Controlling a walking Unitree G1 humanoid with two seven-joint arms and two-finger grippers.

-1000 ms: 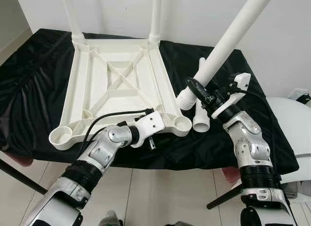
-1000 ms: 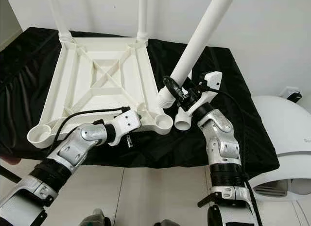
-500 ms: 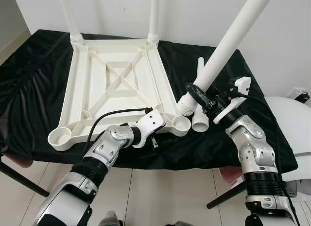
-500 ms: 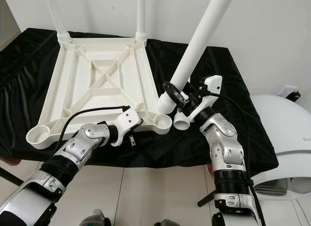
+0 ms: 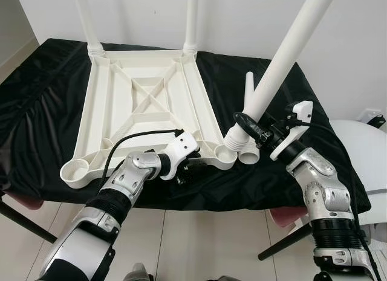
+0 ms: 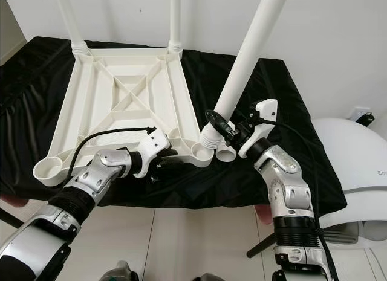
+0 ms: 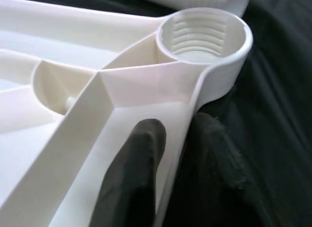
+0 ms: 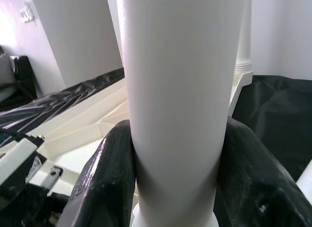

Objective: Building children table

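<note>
The white table top lies upside down on the black cloth, with two legs standing in its far corners. My right gripper is shut on a third white leg, held tilted. Its threaded end hangs just above the right edge of the near-right socket; I cannot tell whether they touch. In the right wrist view both black fingers clasp the leg. My left gripper is shut on the near rim beside that socket, one finger inside the rim wall and one outside. A fourth leg lies loose on the cloth.
The near-left socket stands empty at the cloth's front edge. A white rounded appliance sits at the right of the table. Dark stand legs cross the tiled floor below. A white wall closes off the back.
My right gripper has brought the leg down and more upright, its threaded end closer to the near-right socket. My left gripper has turned a little at the near rim and is shut on it.
</note>
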